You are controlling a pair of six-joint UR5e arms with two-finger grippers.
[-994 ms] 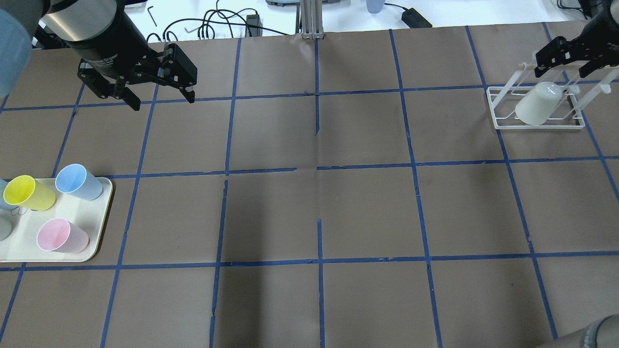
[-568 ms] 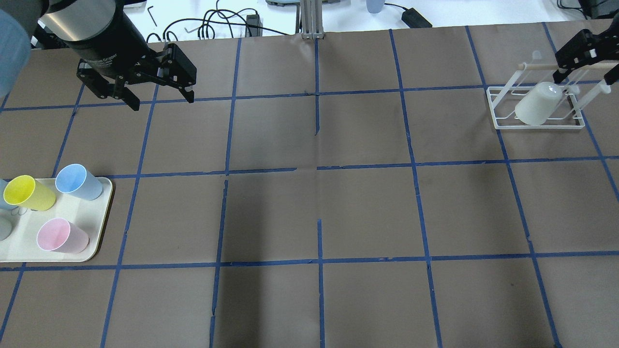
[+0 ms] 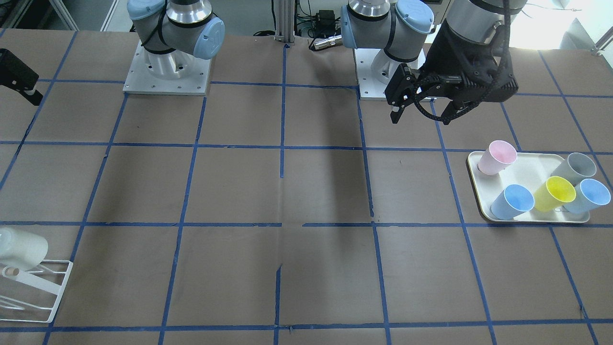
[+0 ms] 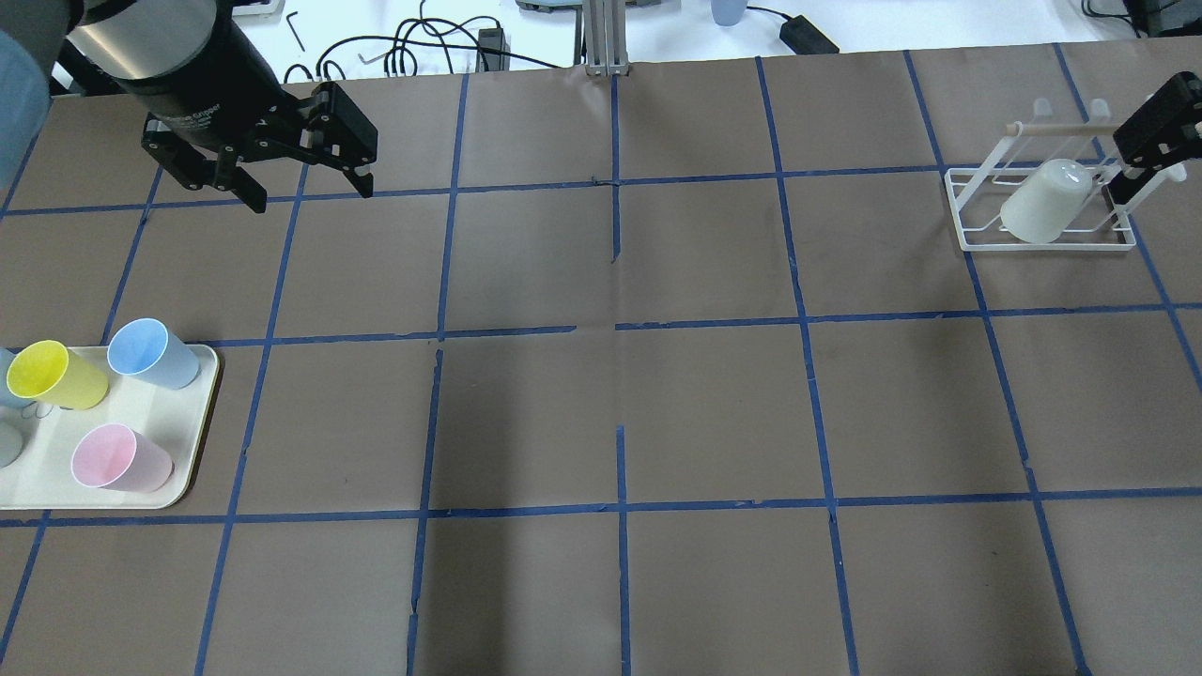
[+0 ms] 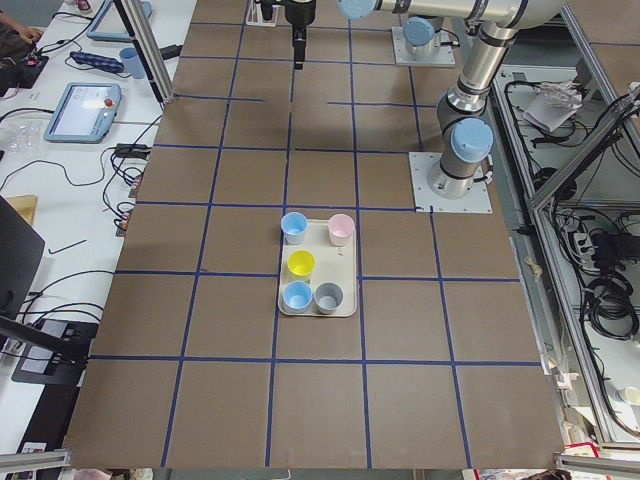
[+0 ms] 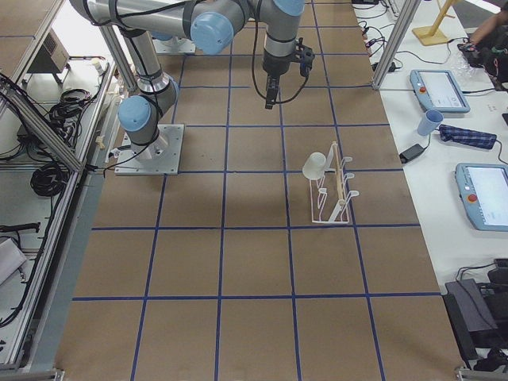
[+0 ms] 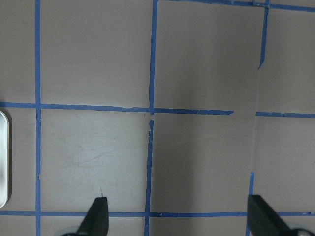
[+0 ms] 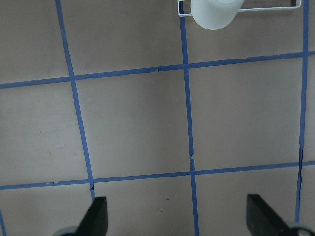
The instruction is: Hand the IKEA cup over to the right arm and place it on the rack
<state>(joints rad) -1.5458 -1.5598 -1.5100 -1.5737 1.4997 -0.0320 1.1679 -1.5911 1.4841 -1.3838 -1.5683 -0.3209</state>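
Note:
The IKEA cup (image 4: 1044, 203) is pale cream-white and sits upside down, tilted, on a peg of the white wire rack (image 4: 971, 235) at the far right. It also shows in the front view (image 3: 21, 249) and the right wrist view (image 8: 215, 12). My right gripper (image 8: 179, 219) is open and empty, high up and to the right of the rack; one finger (image 4: 1124, 185) shows at the overhead view's edge. My left gripper (image 4: 310, 192) is open and empty, high above the left of the table.
A cream tray (image 4: 131, 406) at the left edge holds a yellow cup (image 4: 52, 376), a blue cup (image 4: 150, 352), a pink cup (image 4: 117, 457) and others. Brown paper with blue tape lines covers the table. Cables lie beyond its far edge.
My right gripper has drawn away from over the rack towards the right edge. The cup stays on its peg. My left gripper has stayed where it was.

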